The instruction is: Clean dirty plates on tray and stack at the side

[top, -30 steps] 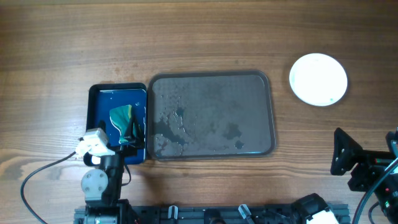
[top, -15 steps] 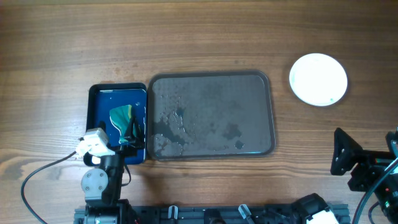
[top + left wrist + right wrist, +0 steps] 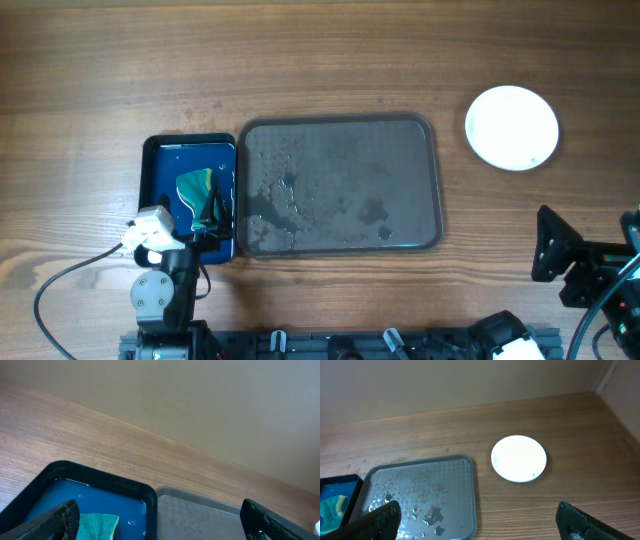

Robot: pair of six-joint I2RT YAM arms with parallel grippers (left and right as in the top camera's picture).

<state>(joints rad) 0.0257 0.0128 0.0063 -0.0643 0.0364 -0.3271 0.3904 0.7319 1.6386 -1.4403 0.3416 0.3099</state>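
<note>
Find plates (image 3: 518,458) ahead of right gripper (image 3: 477,510), beside tray (image 3: 450,475), well apart from left gripper (image 3: 160,506). Treat right gripper as nearer. Note both grippers spread wide, empty.

Wooden table (image 3: 100,60), plain beige wall (image 3: 200,400)
</note>
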